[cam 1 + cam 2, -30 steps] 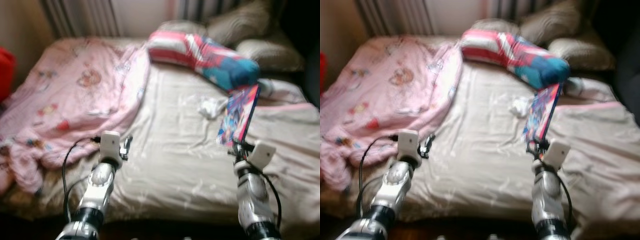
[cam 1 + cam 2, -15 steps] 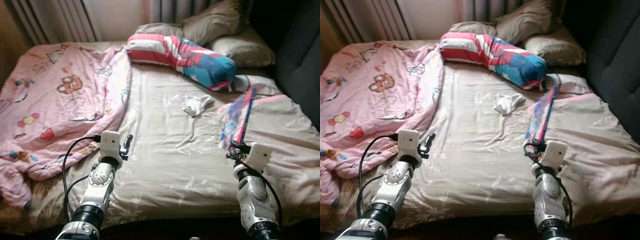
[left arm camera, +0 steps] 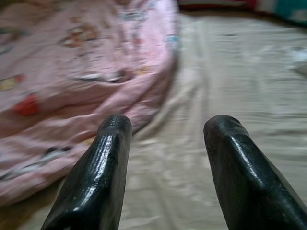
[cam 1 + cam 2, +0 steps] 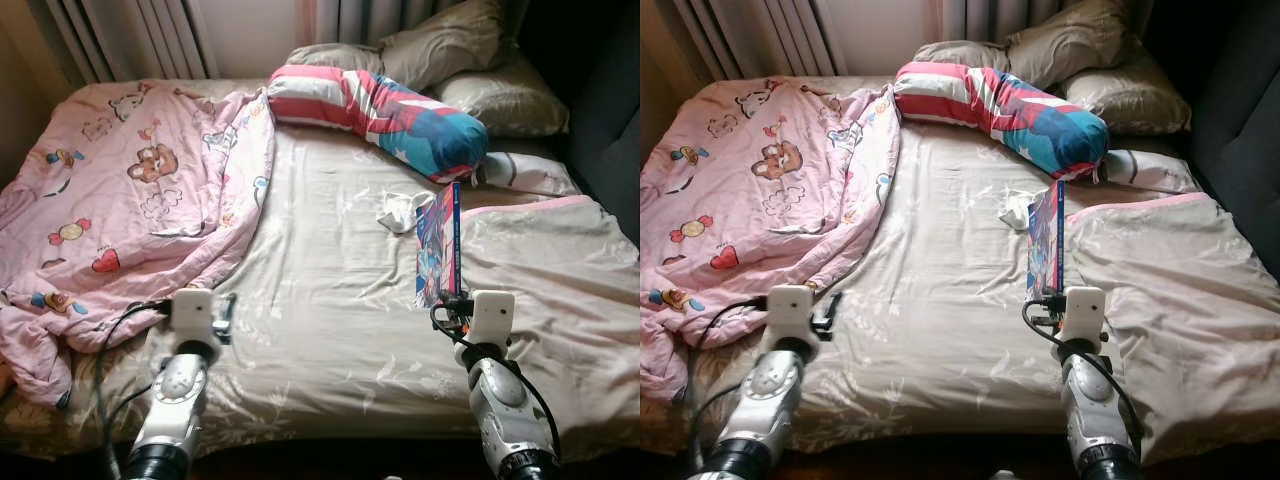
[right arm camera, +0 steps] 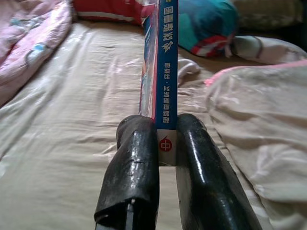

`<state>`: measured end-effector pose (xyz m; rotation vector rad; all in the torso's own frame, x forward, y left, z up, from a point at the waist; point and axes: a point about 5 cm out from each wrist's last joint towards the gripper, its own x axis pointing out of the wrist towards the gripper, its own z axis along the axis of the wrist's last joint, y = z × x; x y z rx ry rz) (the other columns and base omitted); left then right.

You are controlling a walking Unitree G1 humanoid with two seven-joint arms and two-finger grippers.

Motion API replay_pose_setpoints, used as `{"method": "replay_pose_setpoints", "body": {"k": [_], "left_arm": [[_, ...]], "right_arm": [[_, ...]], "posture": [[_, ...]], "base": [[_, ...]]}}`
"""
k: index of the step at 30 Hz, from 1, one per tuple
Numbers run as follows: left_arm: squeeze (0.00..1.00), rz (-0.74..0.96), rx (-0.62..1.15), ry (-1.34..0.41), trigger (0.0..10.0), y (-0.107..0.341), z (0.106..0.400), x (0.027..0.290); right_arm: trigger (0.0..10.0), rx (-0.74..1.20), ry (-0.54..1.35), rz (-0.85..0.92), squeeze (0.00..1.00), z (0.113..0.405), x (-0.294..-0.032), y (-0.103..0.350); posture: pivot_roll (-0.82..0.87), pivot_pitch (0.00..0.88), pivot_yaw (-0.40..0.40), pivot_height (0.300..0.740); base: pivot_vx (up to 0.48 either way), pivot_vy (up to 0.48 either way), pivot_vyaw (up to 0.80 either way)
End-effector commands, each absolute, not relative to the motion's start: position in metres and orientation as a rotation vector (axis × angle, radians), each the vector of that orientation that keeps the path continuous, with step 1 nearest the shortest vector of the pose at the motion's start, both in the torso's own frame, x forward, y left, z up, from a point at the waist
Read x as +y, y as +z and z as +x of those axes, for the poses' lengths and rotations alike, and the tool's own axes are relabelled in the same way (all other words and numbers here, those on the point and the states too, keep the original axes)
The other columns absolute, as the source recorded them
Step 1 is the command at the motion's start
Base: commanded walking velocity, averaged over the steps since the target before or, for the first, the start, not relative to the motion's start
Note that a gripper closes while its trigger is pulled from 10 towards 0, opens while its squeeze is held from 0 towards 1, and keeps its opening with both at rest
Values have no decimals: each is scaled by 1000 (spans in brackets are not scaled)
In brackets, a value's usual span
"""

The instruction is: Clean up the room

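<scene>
A thin colourful book (image 4: 438,245) stands upright on edge above the beige bed sheet (image 4: 330,300), its blue spine (image 5: 166,67) pinched between the two black fingers (image 5: 134,163) of my right gripper (image 5: 165,143), which is shut on it. My left gripper (image 3: 165,129) hovers open over the sheet near the pink blanket's edge, holding nothing; its wrist (image 4: 195,315) is low at the bed's front left. A small white crumpled cloth (image 4: 405,210) lies on the sheet just beyond the book.
A pink cartoon blanket (image 4: 130,200) covers the bed's left half. A striped red, white and teal bolster (image 4: 385,105) and beige pillows (image 4: 470,60) lie at the head. A beige duvet (image 4: 560,270) is bunched at the right. Curtains (image 4: 130,35) hang behind.
The view has steadied and shifted a little. The book in my right gripper has turned from leaning right to standing straight up. My left arm has drawn lower and to the left.
</scene>
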<state>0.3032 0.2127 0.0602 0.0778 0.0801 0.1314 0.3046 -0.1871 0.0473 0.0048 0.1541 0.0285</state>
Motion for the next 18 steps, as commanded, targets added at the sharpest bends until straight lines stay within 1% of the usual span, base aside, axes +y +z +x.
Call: {"method": "replay_pose_setpoints", "body": {"k": [1, 3, 7, 9, 18], "left_arm": [[0, 63, 99, 153, 10000, 57, 300, 214], [0, 58, 99, 147, 10000, 58, 302, 212], [0, 50, 97, 59, 10000, 58, 306, 191], [0, 42, 84, 44, 10000, 60, 306, 186], [0, 43, 83, 14, 10000, 62, 308, 183]], "right_arm": [[10000, 113, 84, -15, 0, 306, -180, 55], [10000, 115, 90, -13, 0, 305, -179, 54], [10000, 125, 95, -19, 0, 304, -179, 52], [10000, 128, 95, -21, 0, 303, -179, 51], [10000, 158, 2, -21, 0, 301, -192, 47]], "posture": [[-109, 143, -9, 729], [-110, 144, -11, 729], [-118, 148, -11, 729], [-124, 148, -9, 729], [-126, 149, 3, 729]], "base": [[0, 0, 0], [0, 0, 0], [0, 0, 0], [0, 0, 0], [0, 0, 0]]}}
